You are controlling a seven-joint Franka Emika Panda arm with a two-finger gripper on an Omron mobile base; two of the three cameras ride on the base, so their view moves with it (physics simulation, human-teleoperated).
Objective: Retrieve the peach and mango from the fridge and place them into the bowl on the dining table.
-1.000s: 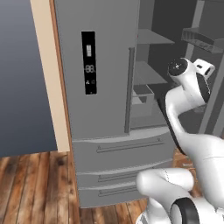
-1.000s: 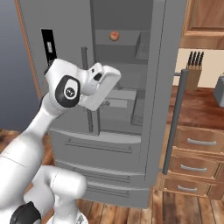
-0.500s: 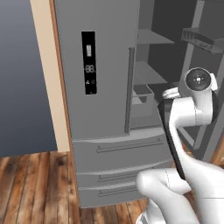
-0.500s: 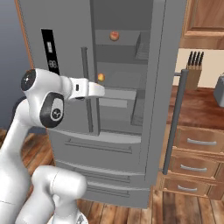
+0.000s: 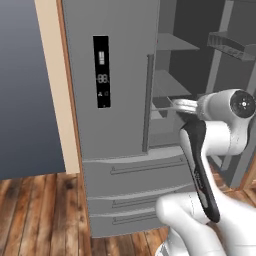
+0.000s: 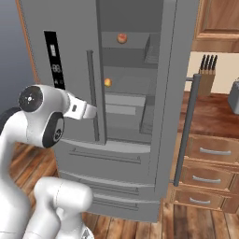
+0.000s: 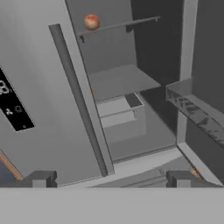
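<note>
you see the fridge (image 6: 140, 93) with its right door swung open and its left door, the one with the black display panel (image 5: 101, 71), closed; the peach (image 6: 122, 38) sits on an upper shelf inside and the mango (image 6: 108, 82) on the shelf below it, close behind the left door's edge. your tool (image 7: 109, 178) is spread wide with nothing between its fingertips (image 7: 40, 178), held in front of the open compartment and well apart from both fruits, beside the closed door's long bar handle (image 7: 78, 96)
</note>
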